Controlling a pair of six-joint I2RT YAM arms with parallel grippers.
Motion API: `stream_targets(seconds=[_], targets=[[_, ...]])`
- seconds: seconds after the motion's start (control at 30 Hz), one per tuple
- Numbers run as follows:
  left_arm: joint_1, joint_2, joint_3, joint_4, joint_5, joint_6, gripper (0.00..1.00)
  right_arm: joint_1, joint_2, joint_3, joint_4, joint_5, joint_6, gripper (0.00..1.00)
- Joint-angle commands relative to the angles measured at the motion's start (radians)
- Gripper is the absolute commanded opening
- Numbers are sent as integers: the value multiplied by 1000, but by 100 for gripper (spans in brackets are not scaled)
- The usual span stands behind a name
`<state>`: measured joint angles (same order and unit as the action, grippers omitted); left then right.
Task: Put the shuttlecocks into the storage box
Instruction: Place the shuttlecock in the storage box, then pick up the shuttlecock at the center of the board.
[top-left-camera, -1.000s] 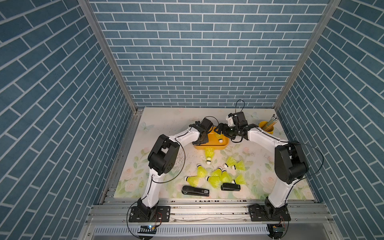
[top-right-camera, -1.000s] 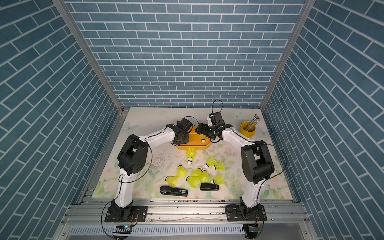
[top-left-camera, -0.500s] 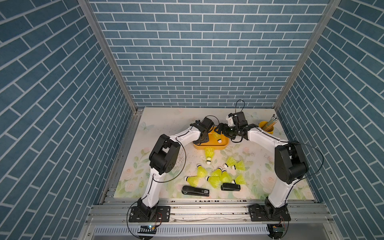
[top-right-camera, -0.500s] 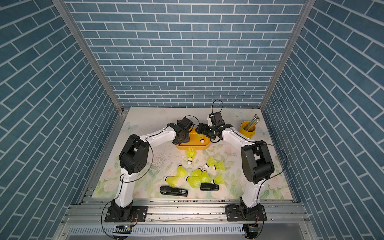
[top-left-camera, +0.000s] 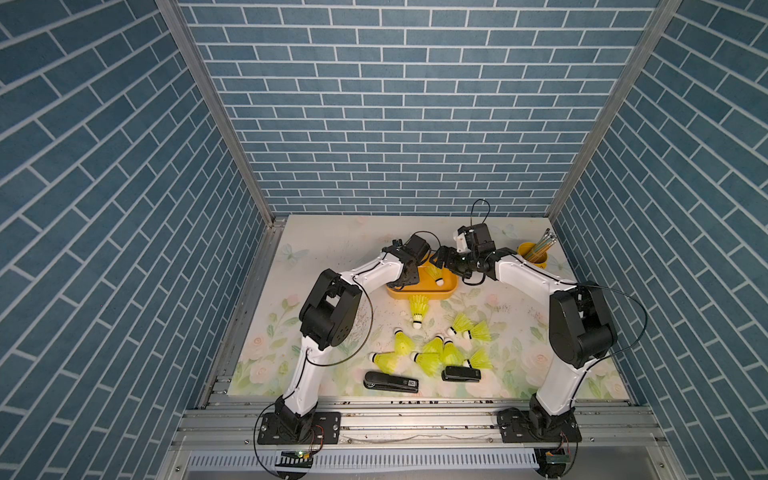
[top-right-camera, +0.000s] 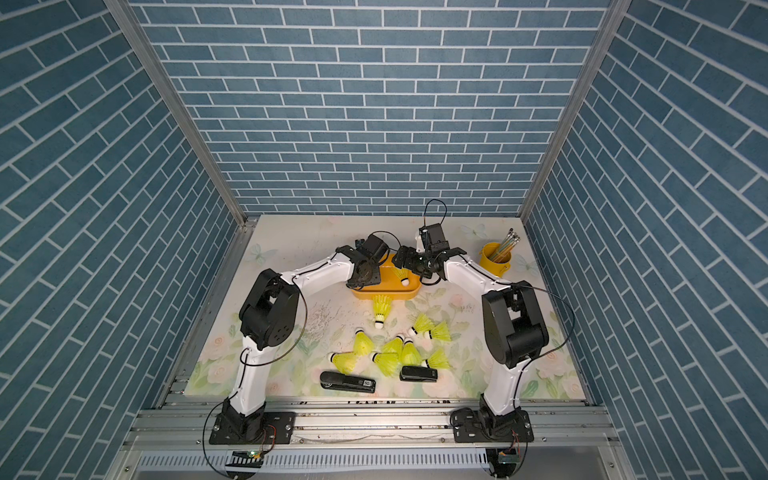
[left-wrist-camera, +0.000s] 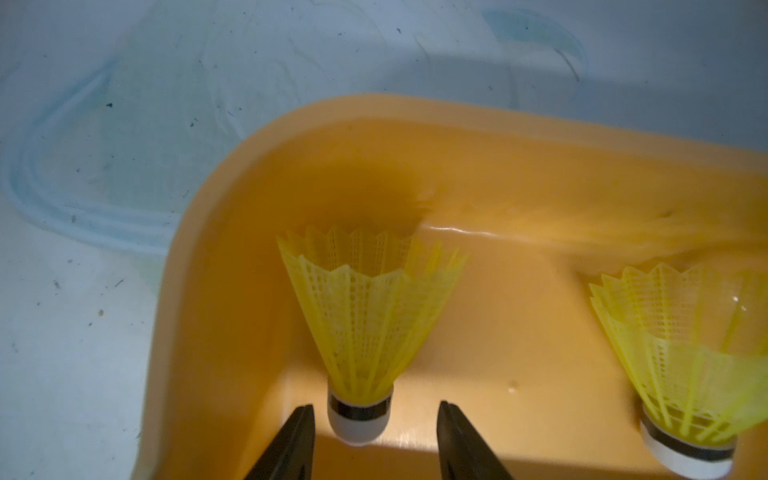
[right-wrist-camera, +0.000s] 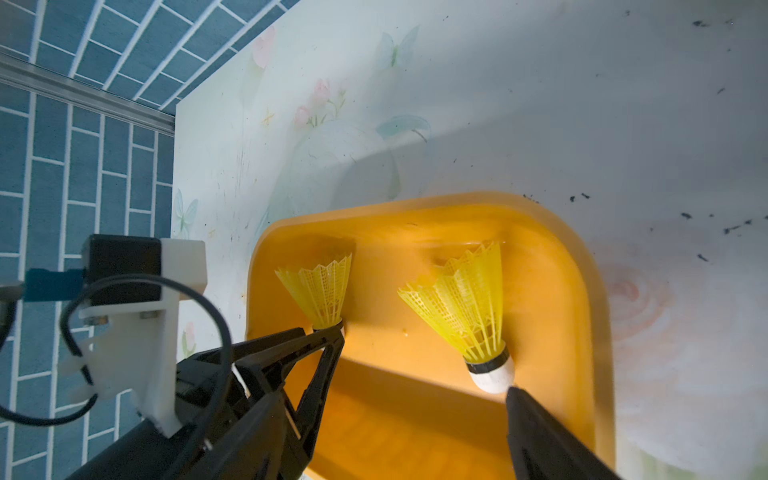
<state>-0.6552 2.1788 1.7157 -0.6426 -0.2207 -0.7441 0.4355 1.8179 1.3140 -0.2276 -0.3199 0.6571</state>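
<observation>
Tally: two shuttlecocks (right-wrist-camera: 465, 307) are in the storage box (top-left-camera: 419, 296), both lying on its floor. One (left-wrist-camera: 365, 316) is at the end of the box under the left arm. The second lies toward the opposite end, with its cork close to the box wall.

Outside the box I count about nine more in both top views. The nearest (top-left-camera: 417, 309) lies right up against the box's long wall on the side facing the arm bases, skirt toward the wall. The other loose ones (top-left-camera: 432, 347) cluster farther out on that same side, among two black staplers (top-left-camera: 390, 382). My read is that it is early going, with most of the job left.

Claws:
- The left gripper (left-wrist-camera: 374, 411) is down in the box. Its jaws are narrowly parted either side of the first shuttlecock's white cork, with a gap showing on both sides, so there is no grip.
- The right gripper (top-left-camera: 444, 262) has its jaws wide and holds nothing. One fingertip (right-wrist-camera: 519, 407) is just beside the second cork; I cannot tell whether it touches.

Pose: both arms reach out from their bases with elbows raised. The forearms converge on the box from its two short ends. The left wrist pitches steeply down into the box. The right wrist is flatter and hovers over its own end, fingers aimed along the box's length.
</observation>
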Motion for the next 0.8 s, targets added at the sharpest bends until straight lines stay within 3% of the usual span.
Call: stream_targets(seconds=[0.0,0.5,0.77], targets=[[-6,-34,20,-28,-22,7,56,-2,-27,24,-31,33,-2,85],[-11,-114,-7,-11,-38,14,68,45,-101,14,-78,110,-24,85],[-14,-248,-105,19,-60,1,71,144,-234,-97,-100,200,14,82]])
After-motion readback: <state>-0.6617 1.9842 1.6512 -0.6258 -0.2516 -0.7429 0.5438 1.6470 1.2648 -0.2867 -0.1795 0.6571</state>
